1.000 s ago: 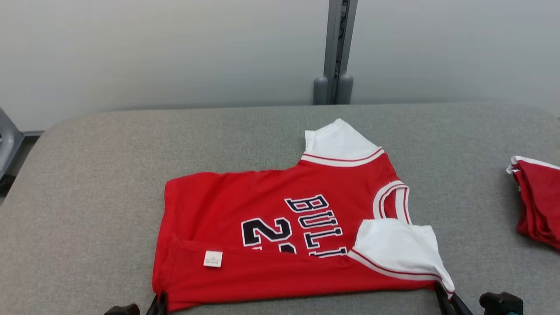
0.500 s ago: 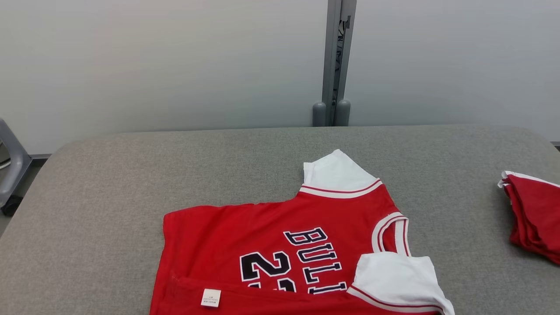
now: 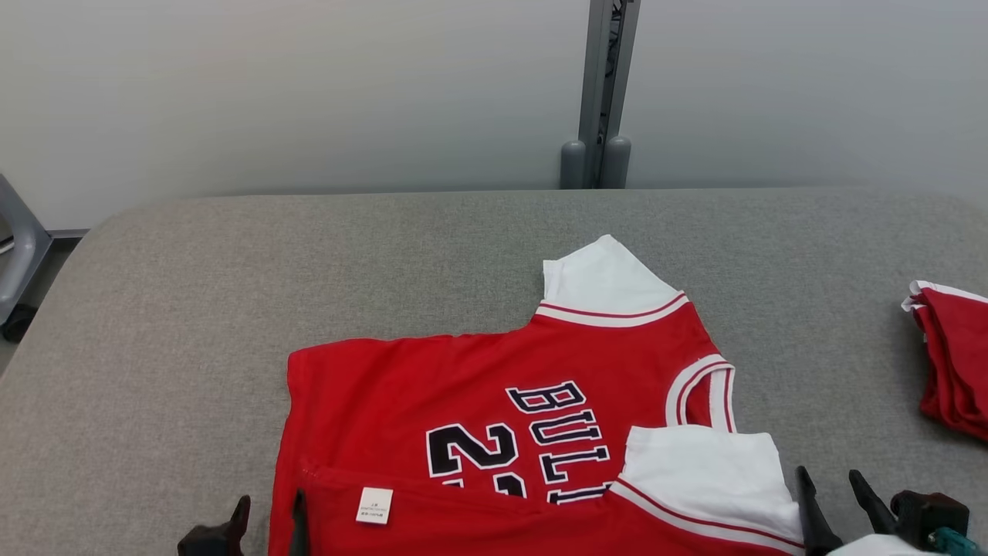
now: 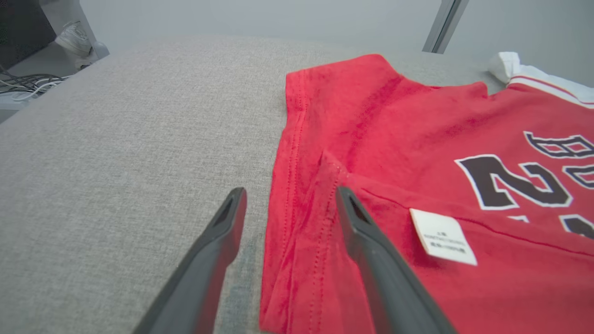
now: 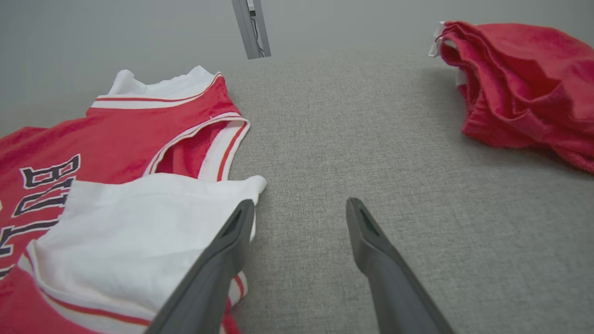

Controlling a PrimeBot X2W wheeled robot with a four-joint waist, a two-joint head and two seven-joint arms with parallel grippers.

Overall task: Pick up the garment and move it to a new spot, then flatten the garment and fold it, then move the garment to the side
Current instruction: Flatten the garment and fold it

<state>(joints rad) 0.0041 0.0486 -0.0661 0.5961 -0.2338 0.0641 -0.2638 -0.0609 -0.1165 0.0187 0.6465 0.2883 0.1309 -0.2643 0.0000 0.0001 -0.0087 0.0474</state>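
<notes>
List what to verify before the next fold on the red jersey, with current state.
1. Left claw open and empty: ok; one finger is over the jersey hem, the other over the table.
2. Right claw open and empty: ok; it is over bare table beside the near white sleeve.
3. Near long edge folded over: ok; the care tag faces up on the flap.
4. Far white sleeve folded in: not ok; it lies out flat.
5. Second red garment clear of the jersey: ok; bare table lies between them.
6. Cloth smooth under the flap: cannot tell.
</notes>
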